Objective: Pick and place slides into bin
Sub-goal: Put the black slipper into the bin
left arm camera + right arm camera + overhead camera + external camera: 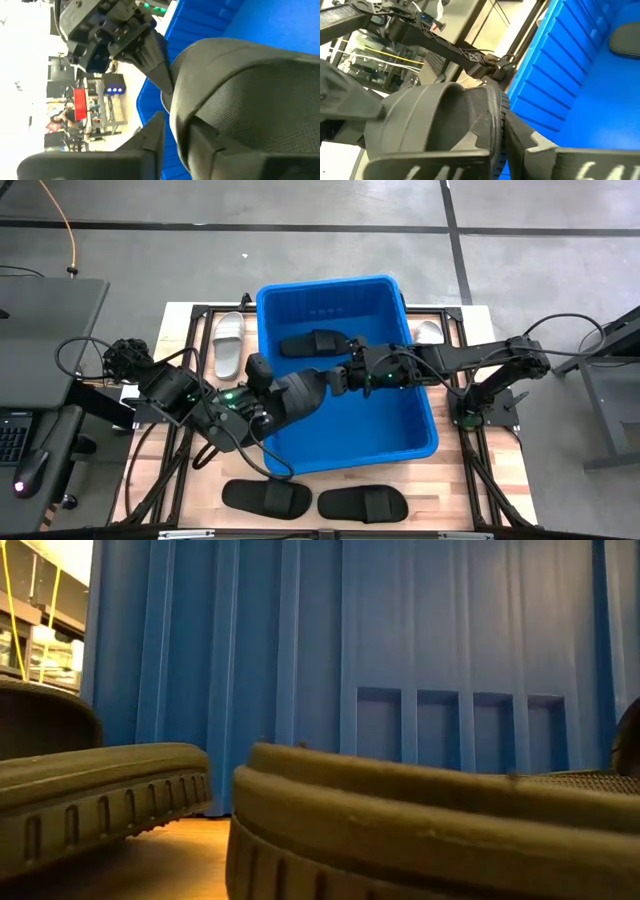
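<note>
The blue bin [420, 435] stands mid-table. Both my grippers hold one black slide [303, 391] above the bin's inside: my left gripper [272, 397] is at its left end and my right gripper [343, 377] at its right end. The slide also shows in the left wrist view [240, 100] and the right wrist view [445, 115]. A second black slide [314, 342] lies on the bin's floor at the far side. Two black slides [265, 497] [362, 502] lie on the table near the front edge. Two pale slides [228, 345] [430, 332] lie beside the bin. My left gripper pinches the slide's sole edge [176, 125] at one end between its two fingers, coming from the table's left. The slide is lifted clear above the bin floor. My right gripper pinches the sole edge [496, 122] at the other end, one finger [520, 142] on the underside and one on the footbed side. It comes from the table's right.
The bin's walls [300, 660] are below both grippers. The two near black slides [100, 790] [420, 830] fill the low view in front of the bin wall. Bare wooden table top [150, 480] shows at the near left.
</note>
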### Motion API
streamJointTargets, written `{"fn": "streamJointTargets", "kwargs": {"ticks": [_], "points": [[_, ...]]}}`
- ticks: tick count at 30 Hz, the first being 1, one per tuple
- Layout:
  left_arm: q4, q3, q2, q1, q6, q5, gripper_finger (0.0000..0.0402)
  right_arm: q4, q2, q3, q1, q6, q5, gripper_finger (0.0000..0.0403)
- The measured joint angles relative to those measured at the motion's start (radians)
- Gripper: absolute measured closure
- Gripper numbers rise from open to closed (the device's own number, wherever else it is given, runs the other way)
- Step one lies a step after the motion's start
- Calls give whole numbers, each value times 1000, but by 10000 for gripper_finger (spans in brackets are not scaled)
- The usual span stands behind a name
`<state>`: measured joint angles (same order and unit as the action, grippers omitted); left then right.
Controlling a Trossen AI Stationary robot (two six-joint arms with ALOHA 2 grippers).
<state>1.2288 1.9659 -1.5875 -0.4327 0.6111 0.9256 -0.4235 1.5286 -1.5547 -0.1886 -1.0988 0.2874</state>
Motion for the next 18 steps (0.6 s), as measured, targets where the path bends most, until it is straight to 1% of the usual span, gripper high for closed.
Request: {"fn": "streamJointTargets", "kwargs": {"ticks": [3,6,9,13,15,18], "points": [[29,0,0,1,-17,34,306,1,-8,0,-3,2,24,402],[62,0,0,4,-45,81,269,0,-35,0,-13,28,96,402],[85,0,0,17,-50,92,239,-25,-82,0,-19,58,166,402],[81,0,0,46,-59,83,212,-32,-142,0,-17,100,238,403],[95,0,0,61,-92,81,200,-57,-167,-1,-17,108,274,403],[145,0,0,93,-157,46,179,-123,-193,-1,-16,91,328,403]]}}
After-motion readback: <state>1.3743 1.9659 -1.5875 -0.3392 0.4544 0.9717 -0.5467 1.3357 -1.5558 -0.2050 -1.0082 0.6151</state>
